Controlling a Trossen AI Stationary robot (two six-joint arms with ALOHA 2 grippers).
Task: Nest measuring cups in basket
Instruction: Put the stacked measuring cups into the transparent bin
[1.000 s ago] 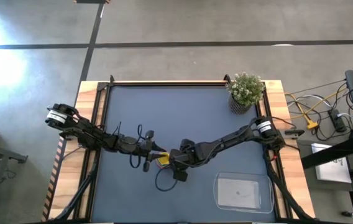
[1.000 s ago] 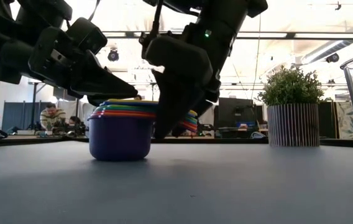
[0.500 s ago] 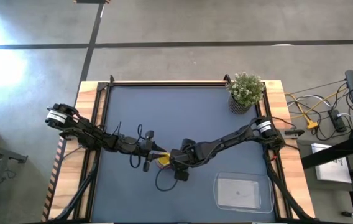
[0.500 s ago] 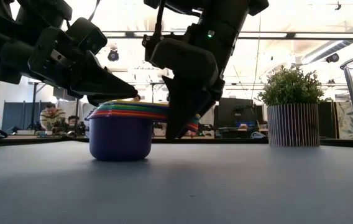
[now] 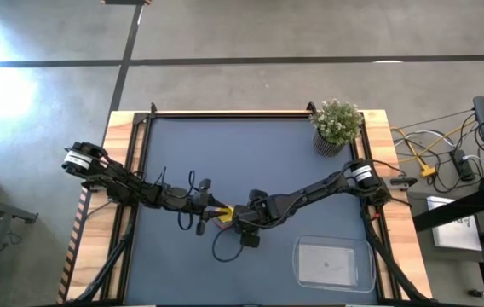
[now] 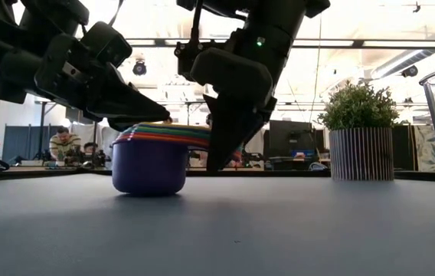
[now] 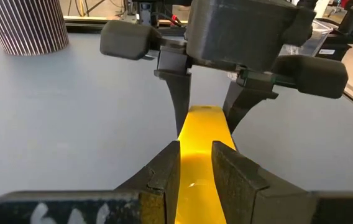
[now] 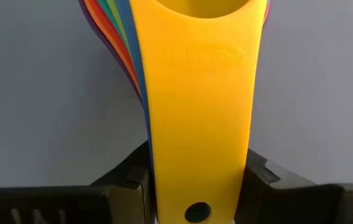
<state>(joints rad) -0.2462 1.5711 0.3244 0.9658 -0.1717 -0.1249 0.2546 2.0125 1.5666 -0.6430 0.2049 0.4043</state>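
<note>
Nested measuring cups [image 6: 150, 159] sitting as 1 stack on grey table [image 6: 217, 230], purple cup at bottom, between both claws. Right gripper [image 8: 195, 186] pinching stack's yellow handle [image 8: 196, 112], fingers narrowed against its edges. Left gripper [image 7: 192, 168] gripping yellow cup's opposite side, jaws nearly closed. Clear basket [image 5: 333, 263] lying empty, well apart from right gripper.

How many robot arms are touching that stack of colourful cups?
2. The left gripper pinches the yellow cup from its bowl end; the right gripper closes on it from the opposite end, mid-table.
</note>
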